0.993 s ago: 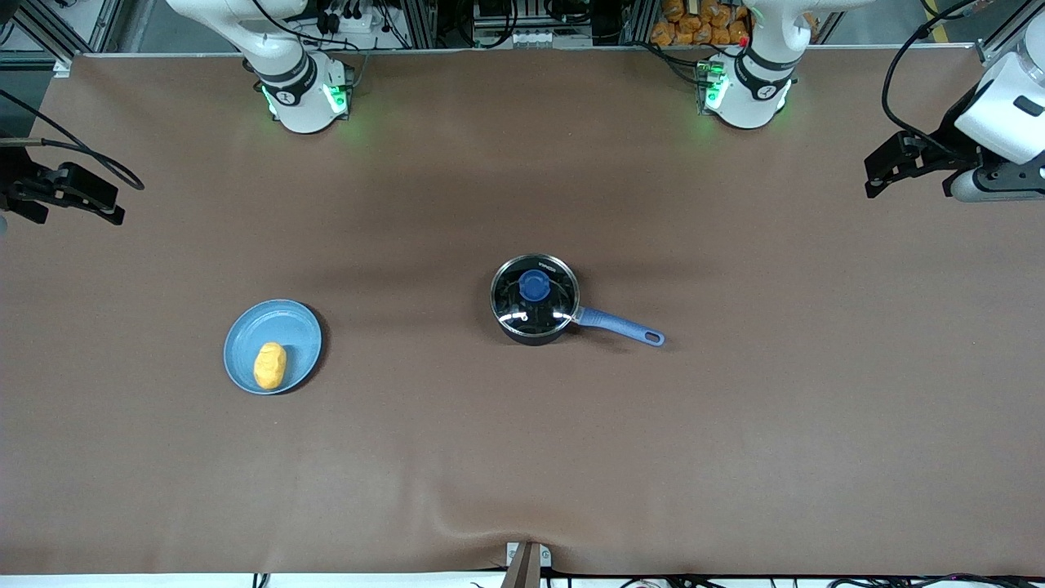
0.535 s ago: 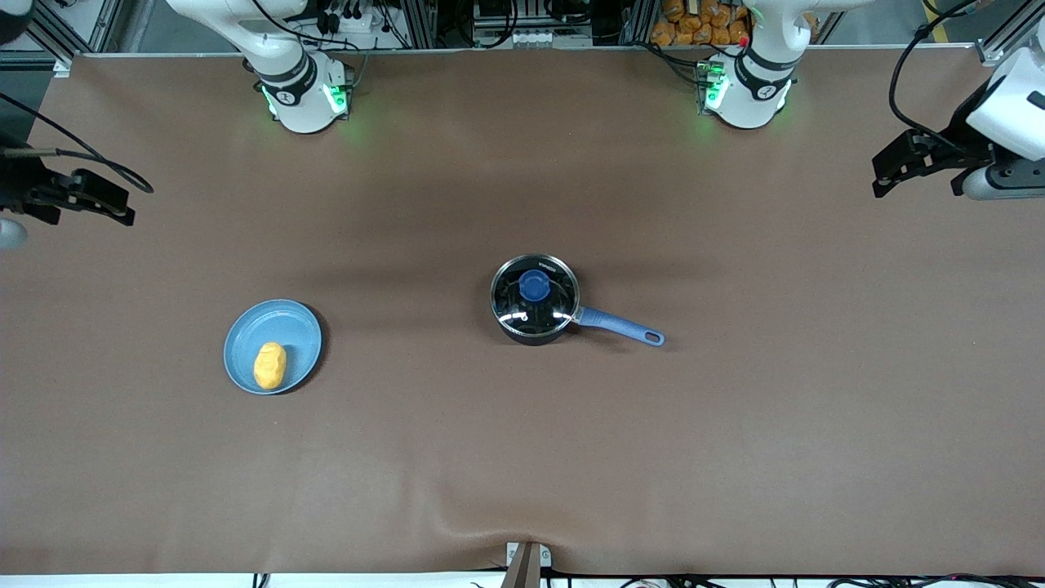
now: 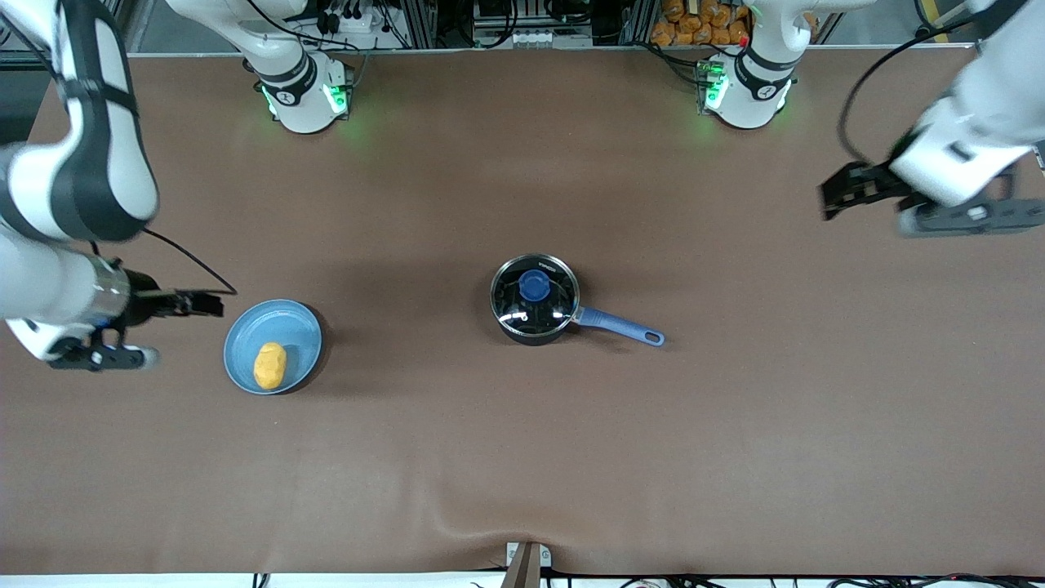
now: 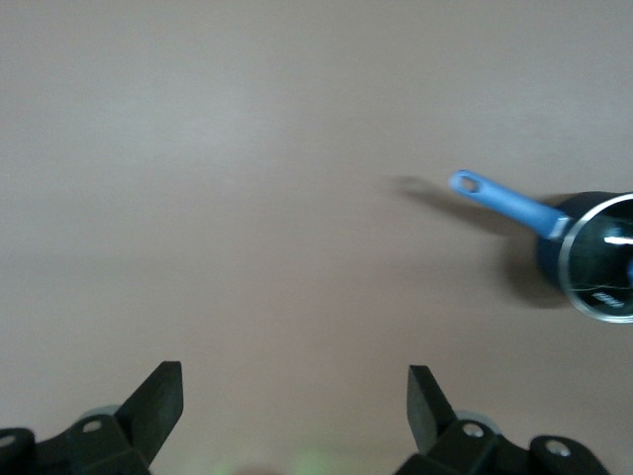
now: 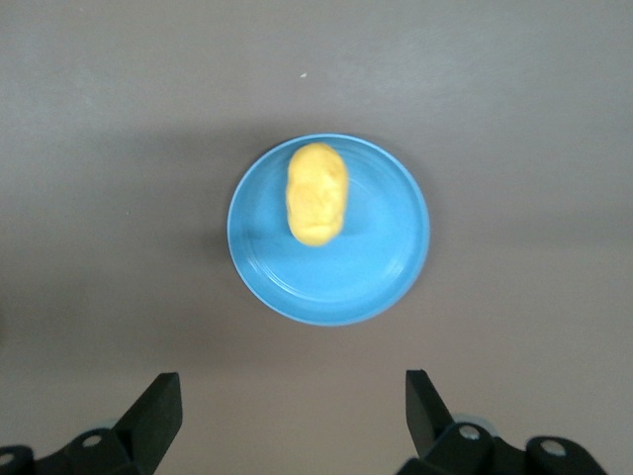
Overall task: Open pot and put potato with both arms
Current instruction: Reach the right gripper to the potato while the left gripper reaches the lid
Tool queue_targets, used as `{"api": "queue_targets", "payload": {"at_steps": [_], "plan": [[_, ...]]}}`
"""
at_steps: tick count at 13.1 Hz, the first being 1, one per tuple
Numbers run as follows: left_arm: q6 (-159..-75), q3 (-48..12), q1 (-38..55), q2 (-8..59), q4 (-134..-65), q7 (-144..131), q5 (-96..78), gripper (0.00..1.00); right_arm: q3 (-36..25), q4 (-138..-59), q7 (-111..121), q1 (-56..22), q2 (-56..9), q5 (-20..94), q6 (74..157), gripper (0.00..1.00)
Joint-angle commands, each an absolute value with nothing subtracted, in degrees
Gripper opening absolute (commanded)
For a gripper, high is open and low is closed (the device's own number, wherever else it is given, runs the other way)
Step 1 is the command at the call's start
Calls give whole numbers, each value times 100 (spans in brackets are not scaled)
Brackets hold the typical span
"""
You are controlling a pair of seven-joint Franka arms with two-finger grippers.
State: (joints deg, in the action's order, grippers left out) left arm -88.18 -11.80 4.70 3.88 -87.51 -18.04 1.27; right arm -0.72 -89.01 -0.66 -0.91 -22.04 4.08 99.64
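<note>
Brown table: both arms just swung in; right gripper (image 3: 208, 304) nears potato (image 3: 270, 365), left gripper (image 3: 841, 196) approaching pot (image 3: 535, 299), jaws spread.

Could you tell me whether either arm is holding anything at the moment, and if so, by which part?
Nothing is held. The left end effector is open over bare table; the right end effector is open beside the plate.
</note>
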Motion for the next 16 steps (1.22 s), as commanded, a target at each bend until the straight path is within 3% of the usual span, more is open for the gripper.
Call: {"api": "queue_targets", "payload": {"at_steps": [1,7,10,14,15,16], "plan": [[-8841,-1283,1219,1202,-7991,-2800,176,100,-53,-8990,-53,-26,-2582,633,10482,100],[-10184,-1248,2564,2318,-7954,-3356,193,100,-44,-9141,70,79,-3707,650,11820,100],[-10835,-1195,3093,2828,-7858,-4058,202,100,-44,-9141,79,114,-3911,948,11936,100],[-11012,-792,3936,3524,-7462,-4614,527,100,-44,-9132,88,123,-4060,1063,12014,100],[-11082,-704,3998,3585,-7471,-4632,527,100,-44,-9132,97,123,-4061,1063,12023,99],[-11135,-703,4008,3656,-7471,-4658,519,100,-44,-9132,88,123,-4061,1063,12015,83]]}}
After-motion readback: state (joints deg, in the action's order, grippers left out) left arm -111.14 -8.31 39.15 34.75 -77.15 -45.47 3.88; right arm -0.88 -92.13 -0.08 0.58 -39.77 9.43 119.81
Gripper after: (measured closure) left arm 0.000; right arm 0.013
